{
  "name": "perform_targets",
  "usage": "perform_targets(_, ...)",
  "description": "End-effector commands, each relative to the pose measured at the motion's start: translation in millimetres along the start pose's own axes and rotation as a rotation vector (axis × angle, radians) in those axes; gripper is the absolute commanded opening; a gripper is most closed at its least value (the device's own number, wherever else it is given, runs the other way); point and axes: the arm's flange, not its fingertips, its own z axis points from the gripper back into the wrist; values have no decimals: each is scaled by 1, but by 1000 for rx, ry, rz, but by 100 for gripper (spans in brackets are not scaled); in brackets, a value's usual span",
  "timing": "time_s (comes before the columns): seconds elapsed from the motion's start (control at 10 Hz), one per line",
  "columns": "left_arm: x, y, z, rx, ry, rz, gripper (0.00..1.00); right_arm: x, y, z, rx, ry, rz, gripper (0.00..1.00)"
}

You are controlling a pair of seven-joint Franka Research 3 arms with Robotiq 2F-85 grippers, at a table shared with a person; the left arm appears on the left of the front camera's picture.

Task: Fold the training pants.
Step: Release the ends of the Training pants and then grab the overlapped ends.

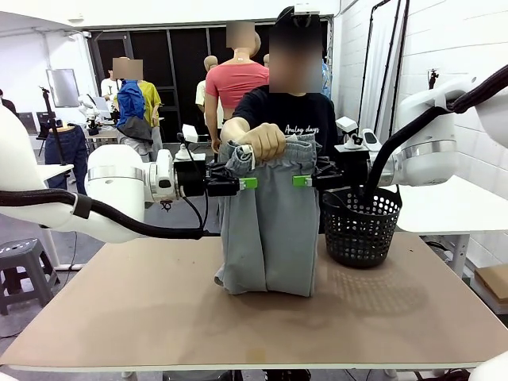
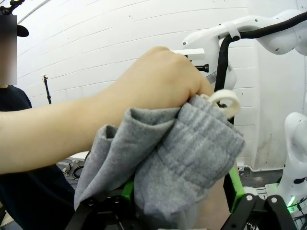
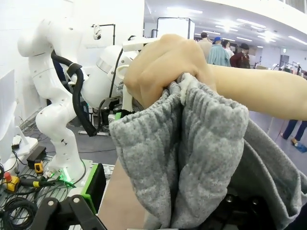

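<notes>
**Both claws wide beside the hanging pants**

The left claw [image 1: 248, 182] stands wide. In its wrist view the two green fingers [image 2: 127, 188] are far apart, with bunched grey cloth hanging between them. The right claw [image 1: 302, 181] is wide as well. Its wrist view shows one green finger [image 3: 92, 184] off to the side and clear of the cloth, while the other is hidden behind the fabric. From the front, the two claws point at each other from either side, near the top of the pants [image 1: 270, 230], just under the waistband. A person's hand [image 1: 262, 141] grips the gathered waistband in a fist and holds the pants up. They hang straight down, and their lower end hangs smooth over the middle of the table [image 1: 159, 317]. A black basket [image 1: 361, 226] stands just beside them on the right, nearer the table's far edge.
</notes>
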Motion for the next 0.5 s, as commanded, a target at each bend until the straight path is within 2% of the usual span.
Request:
perform_targets(0.0, -4, -10, 15, 53, 3, -2, 89, -2, 8, 9, -23, 26, -18, 100)
perform_targets(0.4, -11, -15, 31, 127, 3, -14, 89, -9, 24, 25, -78, 37, -39, 100)
